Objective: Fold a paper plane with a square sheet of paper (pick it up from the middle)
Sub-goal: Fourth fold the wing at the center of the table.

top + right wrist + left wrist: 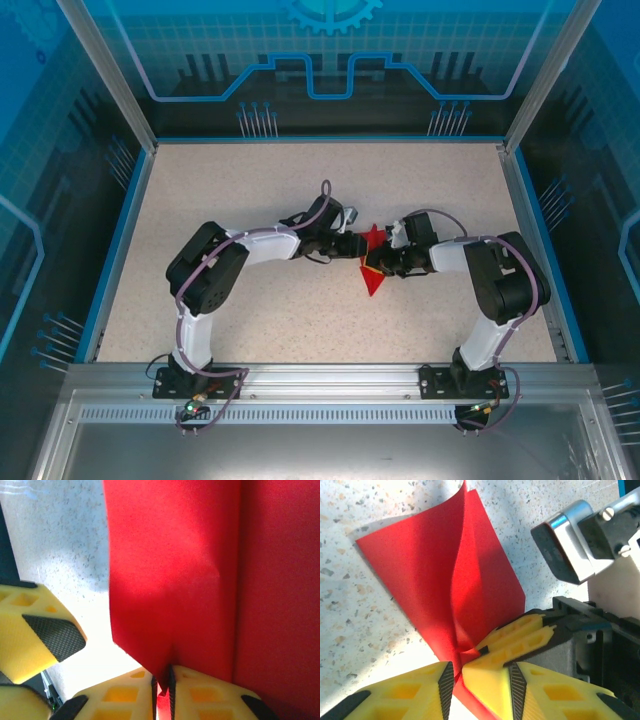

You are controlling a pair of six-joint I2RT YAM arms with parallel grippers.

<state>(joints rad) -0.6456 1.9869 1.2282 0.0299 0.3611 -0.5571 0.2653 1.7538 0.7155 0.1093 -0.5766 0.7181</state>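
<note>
Right wrist: right claw [162, 679] pinches folded red paper [175, 570].

We look down from high behind the arm bases [196, 378] at the frame's bottom, whole table [300, 330] in frame, far off, left wrist view very close, slanting down at the tabletop, right wrist view closer still, all three share the red paper [372, 280].

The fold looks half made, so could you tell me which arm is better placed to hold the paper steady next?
Probably right: the right claw pinches the red sheet at its crease, jaws nearly closed. The left claw stands open astride that spot, gripping nothing.
</note>
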